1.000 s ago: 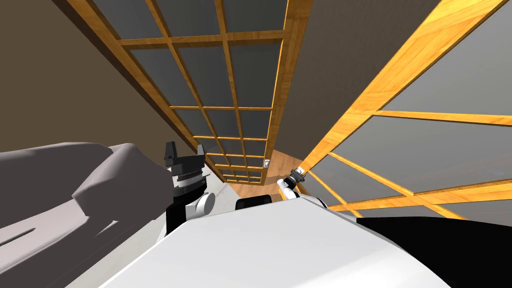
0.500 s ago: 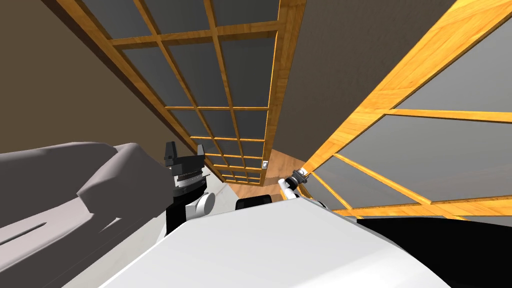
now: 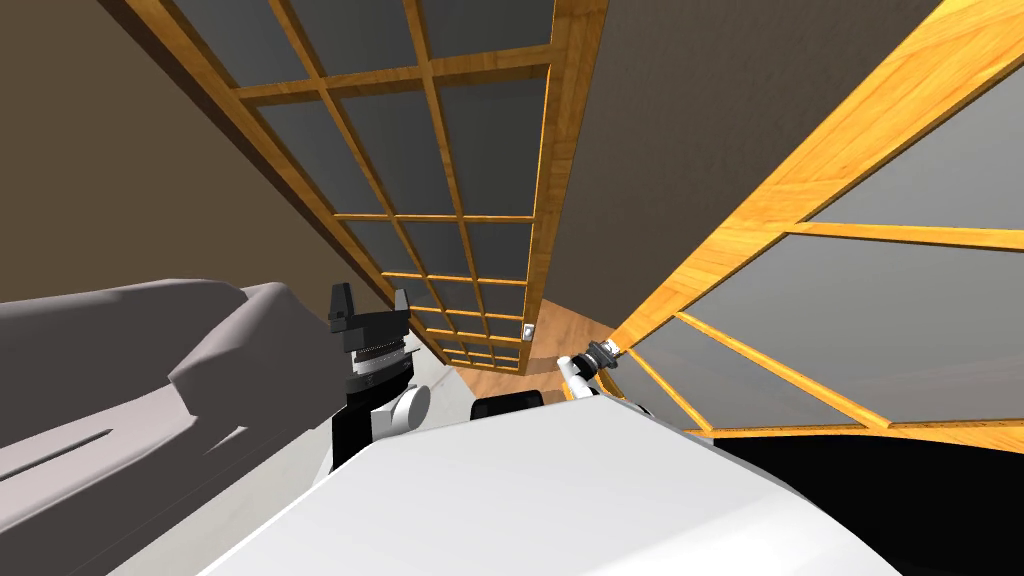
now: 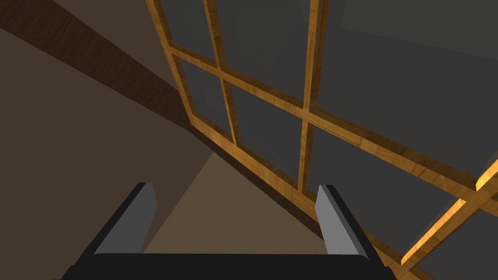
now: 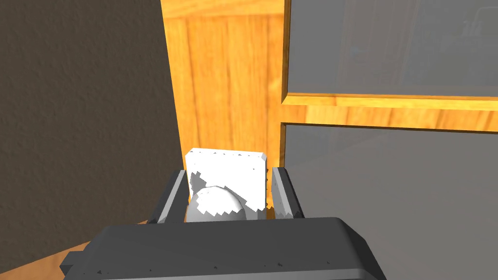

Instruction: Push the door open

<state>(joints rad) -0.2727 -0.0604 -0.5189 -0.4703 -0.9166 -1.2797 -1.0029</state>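
Observation:
A wooden door leaf (image 3: 790,190) with grey glass panes angles away on my right. Its white knob (image 5: 216,206) sits on a white square plate (image 5: 228,167) at the leaf's wooden edge stile (image 5: 219,87). My right gripper (image 5: 228,194) is open around that knob, one thin finger on each side. In the head view the right gripper (image 3: 605,352) shows small at the leaf's lower edge. My left gripper (image 3: 370,305) is raised beside my chest, open and holding nothing, and in its wrist view the left gripper (image 4: 236,214) faces a gridded wooden leaf (image 4: 301,107).
A second gridded leaf (image 3: 450,200) with a small white plate (image 3: 528,330) stands ahead on the left. Between the leaves are a dark wall (image 3: 650,150) and a wooden floor (image 3: 560,335). A grey sofa (image 3: 120,370) lies close on my left. A black area (image 3: 900,480) shows at lower right.
The right door leaf has swung further out to the right, and my right gripper has followed it slightly rightward with the knob. The left arm has held still.

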